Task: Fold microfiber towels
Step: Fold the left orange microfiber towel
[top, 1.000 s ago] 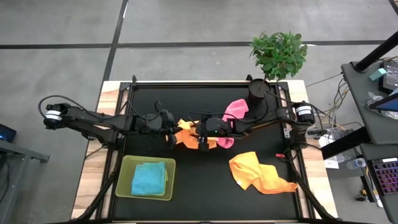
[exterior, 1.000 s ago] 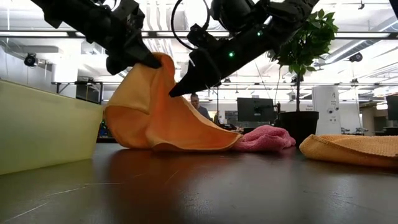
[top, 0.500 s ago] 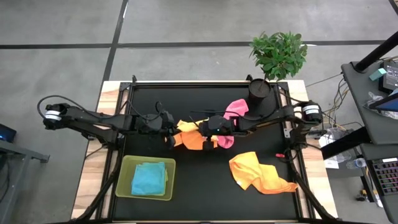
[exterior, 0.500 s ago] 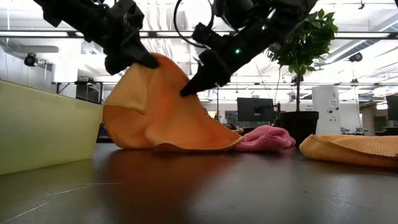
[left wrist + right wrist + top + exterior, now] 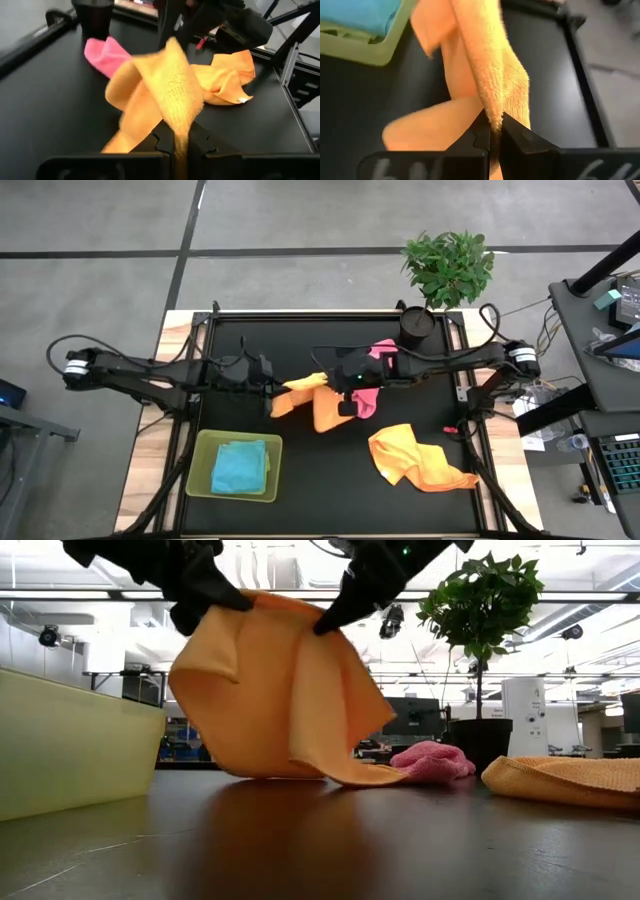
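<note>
Grippers both clamped on orange towel [image 5: 312, 402]: right gripper [image 5: 341, 385] newly pinched on one edge, left gripper [image 5: 268, 393] on the other. Raised higher than a second ago, hanging spread above mid-table [image 5: 300, 480]. Ready, probably, for flattening before folding.

the orange towel [image 5: 318, 402] is soft cloth with a fuzzy, looped pile, matt all over; the pink towel [image 5: 377, 358] and the second orange towel [image 5: 415, 457] look the same. the tray [image 5: 200, 470] is smooth translucent plastic. the table top [image 5: 300, 340] is dark with a dull sheen, edged in pale wood [image 5: 150, 430].
</note>
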